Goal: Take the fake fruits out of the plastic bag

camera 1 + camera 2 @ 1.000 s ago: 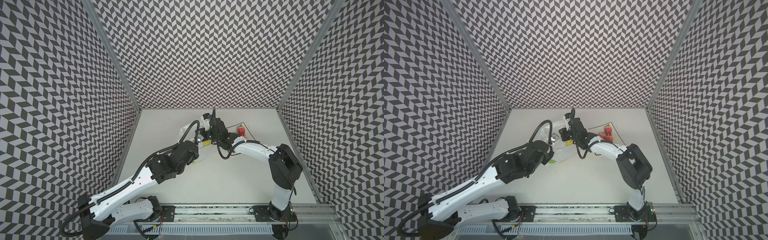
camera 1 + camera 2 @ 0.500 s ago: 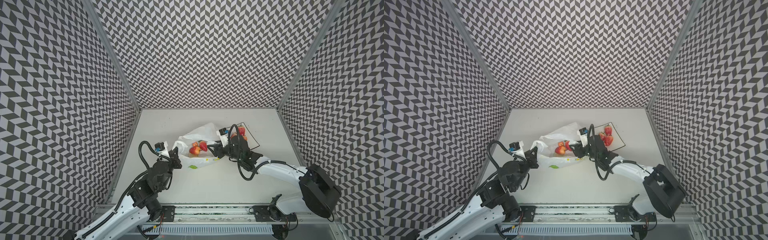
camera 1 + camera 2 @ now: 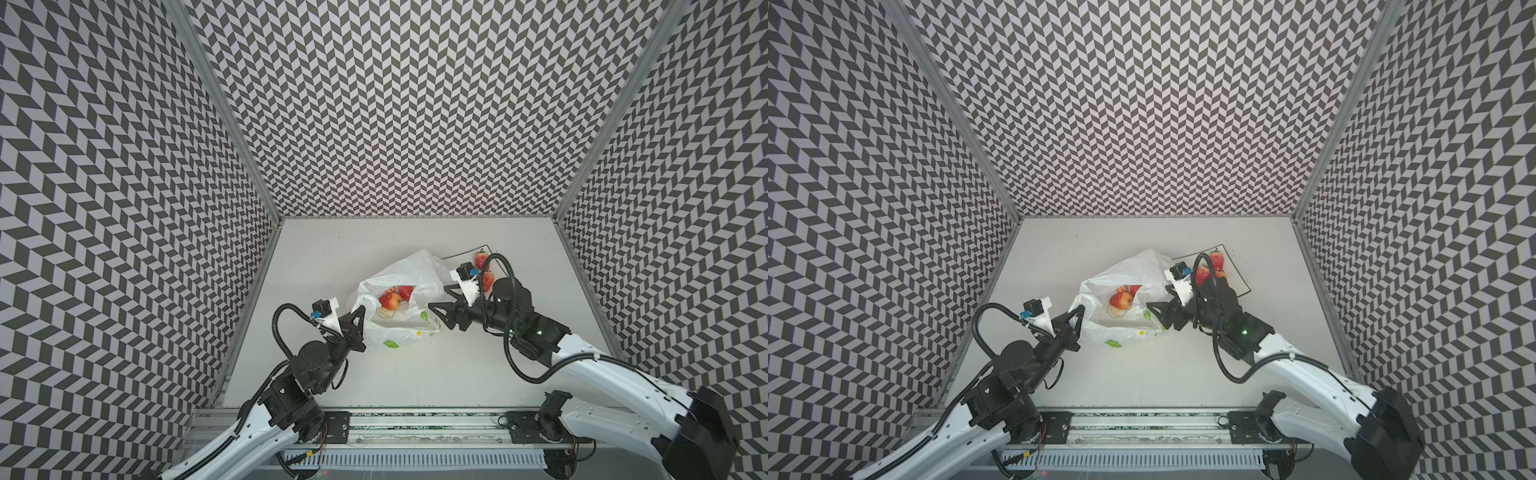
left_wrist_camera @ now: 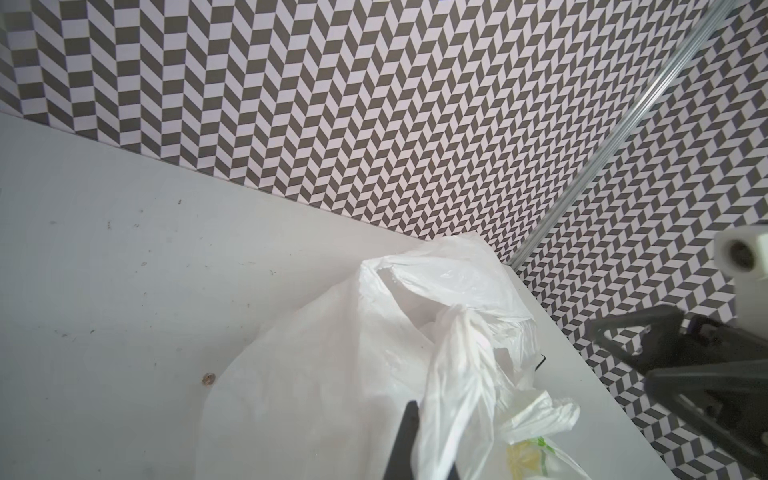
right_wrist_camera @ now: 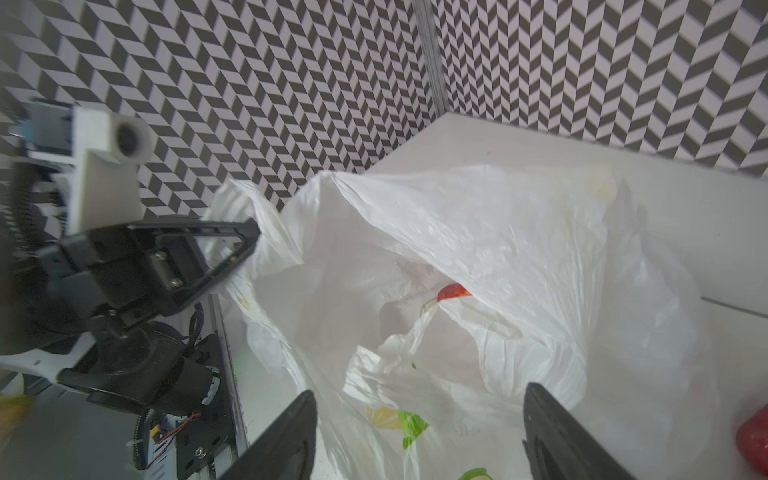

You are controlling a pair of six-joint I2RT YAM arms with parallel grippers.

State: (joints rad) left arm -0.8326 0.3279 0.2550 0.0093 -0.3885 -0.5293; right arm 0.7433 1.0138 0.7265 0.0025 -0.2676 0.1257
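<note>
I judge the task partly done. Several fruits (image 3: 481, 259) lie on the plate (image 3: 1233, 270) at the far right, while other fake fruits (image 3: 395, 297) are in the plastic bag (image 3: 415, 270), which lies crumpled in the middle of the worktop (image 3: 415, 374). Through its open mouth I see, in both top views, a peach-like fruit (image 3: 1120, 300) and beside it a red strawberry (image 3: 1136, 289). Whether more are hidden under the film I cannot tell.

The left jaws are pressed together on the left handle of the bag and hold the mouth open. The right jaws are spread and empty, well above the worktop at the near right edge of the bag.

The step in hand is, I think, the reach for the next fruit. For this I must bring the right jaws over the rim into the mouth without catching the thin plastic, then close on one fruit only.
</note>
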